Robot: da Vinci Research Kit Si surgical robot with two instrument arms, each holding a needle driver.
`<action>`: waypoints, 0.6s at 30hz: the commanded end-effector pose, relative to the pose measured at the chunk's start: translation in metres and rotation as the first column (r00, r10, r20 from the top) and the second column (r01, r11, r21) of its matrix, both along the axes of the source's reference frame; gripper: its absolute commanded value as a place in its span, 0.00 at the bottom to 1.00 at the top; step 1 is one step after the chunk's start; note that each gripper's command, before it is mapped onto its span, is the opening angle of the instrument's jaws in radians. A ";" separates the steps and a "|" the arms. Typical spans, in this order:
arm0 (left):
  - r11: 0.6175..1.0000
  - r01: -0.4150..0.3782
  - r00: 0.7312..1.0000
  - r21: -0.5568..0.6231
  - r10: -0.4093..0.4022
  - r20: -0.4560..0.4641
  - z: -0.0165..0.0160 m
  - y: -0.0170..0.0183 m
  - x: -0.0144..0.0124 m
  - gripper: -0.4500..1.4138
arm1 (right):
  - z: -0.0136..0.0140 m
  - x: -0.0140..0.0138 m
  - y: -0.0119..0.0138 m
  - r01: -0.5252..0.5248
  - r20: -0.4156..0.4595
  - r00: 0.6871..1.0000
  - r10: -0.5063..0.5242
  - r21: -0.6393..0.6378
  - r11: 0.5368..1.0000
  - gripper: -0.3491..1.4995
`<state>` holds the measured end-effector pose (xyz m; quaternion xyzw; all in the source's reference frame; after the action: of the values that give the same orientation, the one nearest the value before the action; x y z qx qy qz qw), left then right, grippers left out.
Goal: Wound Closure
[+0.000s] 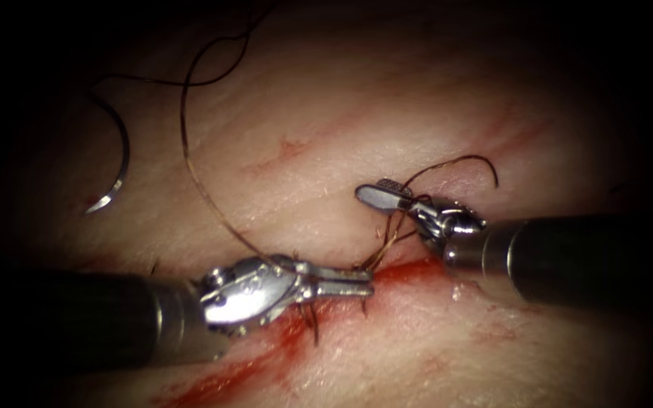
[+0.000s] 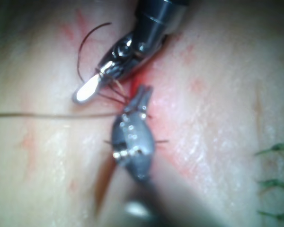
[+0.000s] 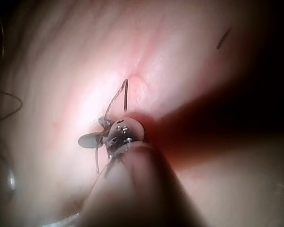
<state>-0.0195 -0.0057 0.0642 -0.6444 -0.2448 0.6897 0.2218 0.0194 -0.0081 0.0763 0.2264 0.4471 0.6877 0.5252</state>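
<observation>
The curved needle (image 1: 119,162) lies free on the tissue (image 1: 326,113) far to the left of the cut (image 1: 410,270), held by no tool and not in the tissue. Its thread (image 1: 190,162) runs down across my left tool's wrist. My left tool (image 1: 368,282) has its jaws shut on the thread at the cut, among red fluid (image 1: 266,355). Strands rise from there to my right tool (image 1: 376,193), whose jaws stand slightly apart with thread wound around their base. A short thread tail (image 1: 481,160) arcs behind it. In the left wrist view the right tool (image 2: 87,91) is just beyond the left tool (image 2: 142,97).
Short dark stitch ends (image 1: 313,321) stick up along the cut under my left tool. Faint red marks (image 1: 289,147) cross the tissue above the cut. Green stitches (image 2: 274,182) show at the tissue's edge in the left wrist view.
</observation>
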 end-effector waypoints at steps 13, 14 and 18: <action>1.000 0.011 1.000 0.003 -0.011 -0.009 0.0009 0.0003 0.0001 0.00 | -0.0014 -0.0007 -0.0018 0.081 0.052 0.996 -0.077 -0.096 0.992 0.00; 1.000 0.014 1.000 0.004 -0.014 -0.011 0.0010 0.0006 0.0002 0.00 | -0.0016 -0.0006 -0.0019 0.092 0.052 0.995 -0.087 -0.103 0.990 0.00; 0.999 0.042 0.999 0.000 -0.042 -0.032 0.0014 0.0029 0.0012 0.00 | -0.0031 0.0002 -0.0029 0.158 0.066 0.987 -0.148 -0.187 0.970 0.00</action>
<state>-0.0176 -0.0017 0.0651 -0.6380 -0.2260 0.6953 0.2416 0.0190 -0.0102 0.0725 0.1839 0.4829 0.5942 0.6164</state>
